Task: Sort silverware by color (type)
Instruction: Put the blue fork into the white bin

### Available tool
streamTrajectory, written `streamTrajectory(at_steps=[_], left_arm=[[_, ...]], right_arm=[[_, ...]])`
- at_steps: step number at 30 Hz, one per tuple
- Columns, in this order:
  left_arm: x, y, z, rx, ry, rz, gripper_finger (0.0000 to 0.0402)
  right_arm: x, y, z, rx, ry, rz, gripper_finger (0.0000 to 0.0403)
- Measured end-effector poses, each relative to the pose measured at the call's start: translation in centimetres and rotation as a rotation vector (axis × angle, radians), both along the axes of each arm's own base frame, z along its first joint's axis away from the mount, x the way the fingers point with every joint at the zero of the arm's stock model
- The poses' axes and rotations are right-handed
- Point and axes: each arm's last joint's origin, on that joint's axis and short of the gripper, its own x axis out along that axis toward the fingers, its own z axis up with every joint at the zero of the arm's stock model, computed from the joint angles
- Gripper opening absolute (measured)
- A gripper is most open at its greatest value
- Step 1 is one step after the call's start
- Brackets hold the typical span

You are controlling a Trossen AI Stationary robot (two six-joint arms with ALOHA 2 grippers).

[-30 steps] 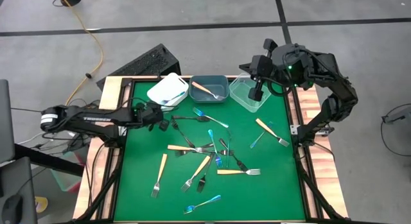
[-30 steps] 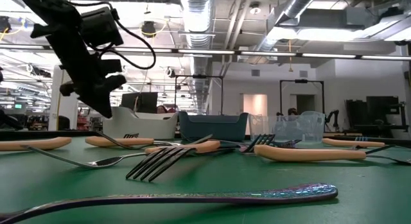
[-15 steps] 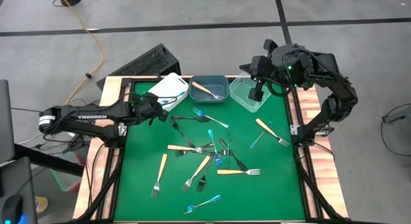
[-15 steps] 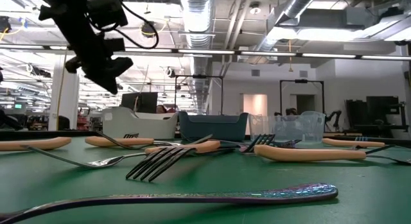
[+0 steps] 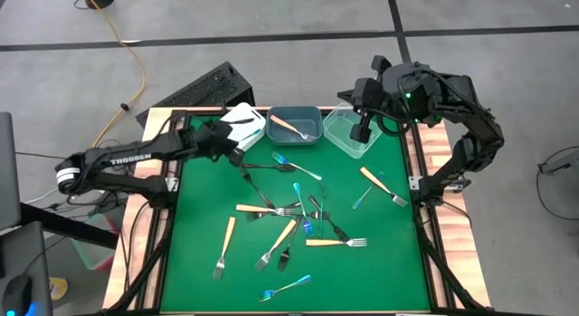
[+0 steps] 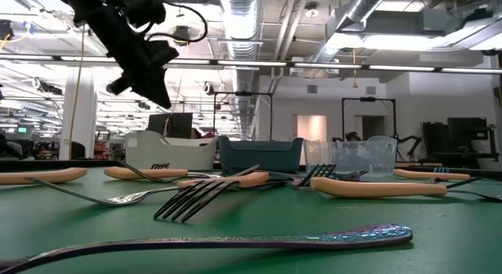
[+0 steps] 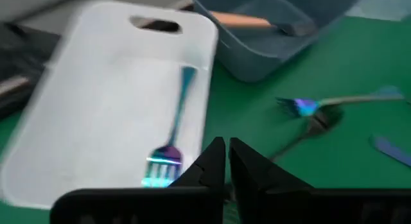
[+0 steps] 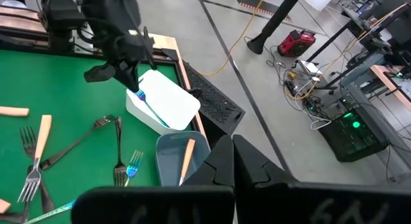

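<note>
The left gripper (image 5: 237,146) hangs over the white bin (image 5: 246,118), jaws pressed together, with a blue fork (image 7: 172,131) lying inside the bin. The right gripper (image 5: 360,133) waits above the clear bin (image 5: 344,139), jaws also closed.

"TROSSEN" read in white capitals on the left arm (image 5: 127,160), high view, along the dark forearm link. Small dark marking noted on the front wall of the white bin (image 6: 161,166), low view; not legible. No other text, numbers or signs readable on the counter items or the room beyond.
</note>
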Motion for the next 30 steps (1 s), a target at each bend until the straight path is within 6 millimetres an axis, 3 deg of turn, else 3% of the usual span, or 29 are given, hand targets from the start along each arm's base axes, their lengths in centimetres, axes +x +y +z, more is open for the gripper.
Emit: streamTrajectory(at_steps=[8,14,18,30], left_arm=[[-0.2,0.4,-3.2,-0.285,0.173,-0.137,0.0001],[-0.6,0.1,-4.0,-0.223,0.341,-0.07,0.0],[-0.8,0.2,-3.8,-0.128,0.376,0.043,0.0],[-1.3,0.1,-1.5,-0.049,0.196,0.106,0.0]], right_arm=[[-0.1,0.0,-0.2,0.008,0.018,-0.004,0.0008],[-0.1,0.0,-0.2,0.023,0.015,-0.013,0.0008],[-0.1,0.0,-0.2,0.033,0.009,-0.018,0.0008],[-0.2,0.0,-0.3,0.044,0.014,-0.025,0.0008]])
